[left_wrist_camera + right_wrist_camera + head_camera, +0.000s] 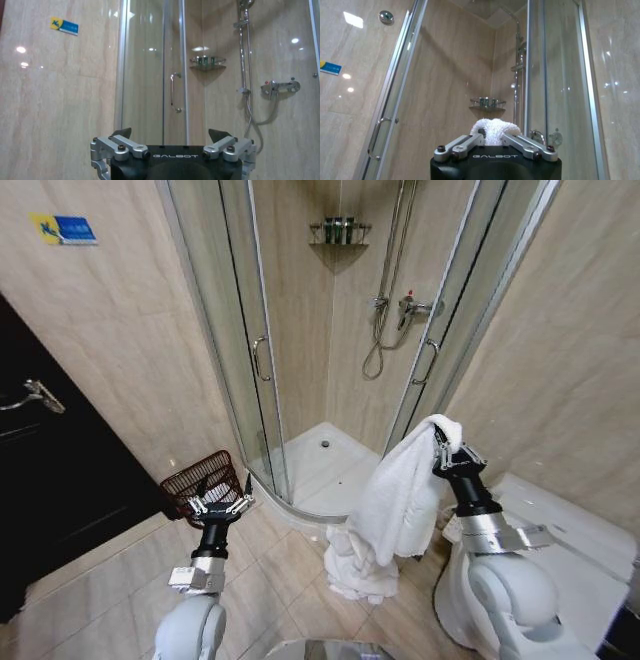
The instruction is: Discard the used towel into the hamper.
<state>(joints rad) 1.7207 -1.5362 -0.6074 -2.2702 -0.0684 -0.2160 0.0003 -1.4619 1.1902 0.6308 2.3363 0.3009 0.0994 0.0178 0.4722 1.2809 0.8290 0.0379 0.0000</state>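
A white towel [395, 500] hangs from my right gripper [441, 442], which is shut on its top fold; the lower end bunches on the floor tiles. In the right wrist view the towel's tuft [494, 129] sits pinched between the fingers of the right gripper [493, 138]. The hamper [200, 478], a dark red wire-mesh basket, stands on the floor against the left wall beside the shower. My left gripper [221, 502] is raised just in front of the hamper, open, with nothing in it. In the left wrist view the left gripper [170, 135] has its fingers spread wide.
A glass corner shower enclosure [330, 350] with a white tray [325, 465] stands straight ahead. A dark door [50, 470] is on the left. A white toilet [560, 560] sits at the right behind my right arm. Tiled floor [270, 580] lies between the arms.
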